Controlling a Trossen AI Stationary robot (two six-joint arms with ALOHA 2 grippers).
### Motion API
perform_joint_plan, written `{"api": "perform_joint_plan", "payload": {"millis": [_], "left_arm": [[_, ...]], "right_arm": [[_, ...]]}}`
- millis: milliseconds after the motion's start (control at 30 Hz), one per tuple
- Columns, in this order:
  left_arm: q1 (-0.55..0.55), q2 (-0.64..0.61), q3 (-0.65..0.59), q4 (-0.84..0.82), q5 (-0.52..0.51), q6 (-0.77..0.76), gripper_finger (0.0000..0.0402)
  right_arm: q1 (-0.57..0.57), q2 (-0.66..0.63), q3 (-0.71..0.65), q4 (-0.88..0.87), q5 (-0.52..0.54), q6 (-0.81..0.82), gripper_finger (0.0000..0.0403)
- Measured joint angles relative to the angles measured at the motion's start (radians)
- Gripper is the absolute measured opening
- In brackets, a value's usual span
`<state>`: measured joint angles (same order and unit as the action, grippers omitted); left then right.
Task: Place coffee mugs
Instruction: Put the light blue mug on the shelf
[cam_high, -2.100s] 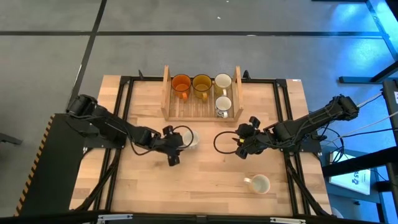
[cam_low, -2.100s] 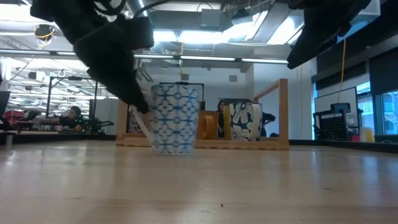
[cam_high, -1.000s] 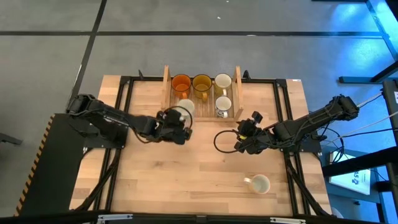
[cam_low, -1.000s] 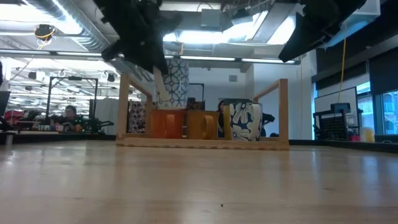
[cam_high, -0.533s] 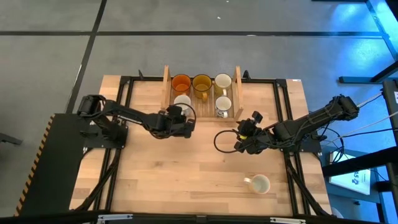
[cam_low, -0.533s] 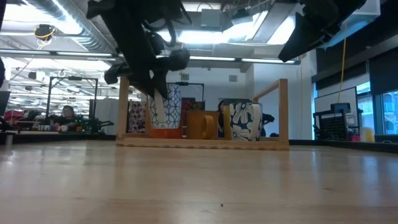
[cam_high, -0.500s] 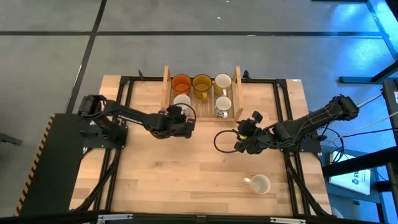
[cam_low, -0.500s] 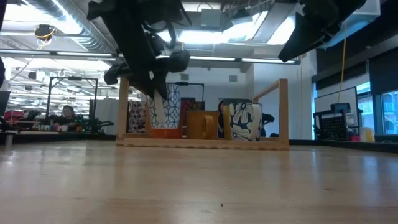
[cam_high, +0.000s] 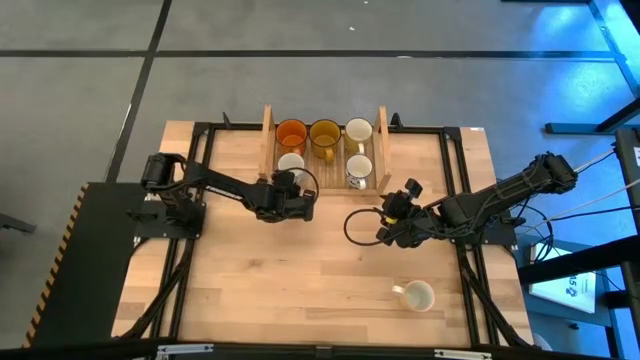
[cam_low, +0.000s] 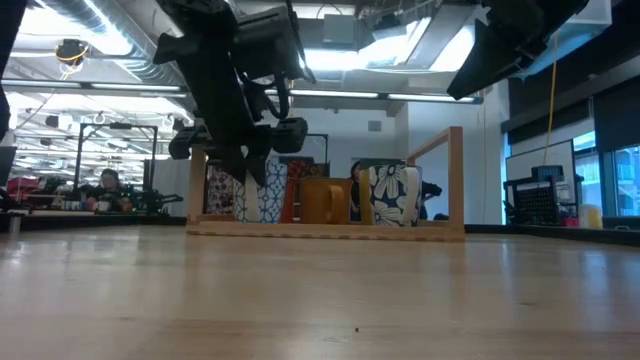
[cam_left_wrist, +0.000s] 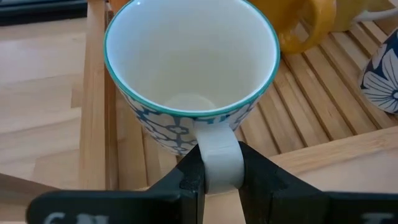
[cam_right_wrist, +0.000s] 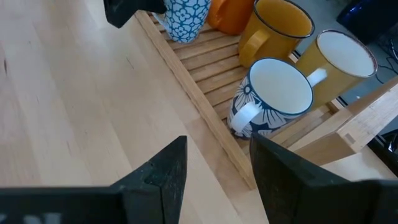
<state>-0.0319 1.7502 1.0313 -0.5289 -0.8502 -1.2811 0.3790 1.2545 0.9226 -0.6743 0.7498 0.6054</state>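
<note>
In the tray (cam_high: 268, 150), five mugs (a sixth (cam_high: 418, 295) outside).

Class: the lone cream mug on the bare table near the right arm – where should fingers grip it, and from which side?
Grip the cream mug by its handle, which sticks out toward the left arm's side. It stands upright, nothing beside it, so coming down from above onto the handle looks easiest.

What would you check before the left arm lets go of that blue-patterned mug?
1. Left gripper shut on the blue-patterned mug by its handle: ok.
2. Mug upright, mouth up: ok.
3. Mug over the wooden tray, in front of the orange mug: ok.
4. Mug bottom resting on the slats: cannot tell.
5. Clear of the floral mug: ok.
6. Right gripper open, waiting away from the tray; one white mug still on the table: ok.
</note>
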Motion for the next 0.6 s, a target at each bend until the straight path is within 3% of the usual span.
{"api": "perform_joint_plan", "payload": {"millis": [167,400,600], "left_arm": [[-0.008,0.011,0.0,0.0,-0.01,-0.021,0.006],[-0.019,0.003,0.0,0.007,-0.019,-0.021,0.0125],[-0.043,-0.022,0.002,0.0,-0.022,-0.016,0.0139]], "right_arm": [[0.0,0.0,0.0,0.0,0.0,0.019,0.016],[0.0,0.0,0.0,0.0,-0.001,0.018,0.016],[0.0,0.0,0.0,0.0,-0.023,0.018,0.016]]}}
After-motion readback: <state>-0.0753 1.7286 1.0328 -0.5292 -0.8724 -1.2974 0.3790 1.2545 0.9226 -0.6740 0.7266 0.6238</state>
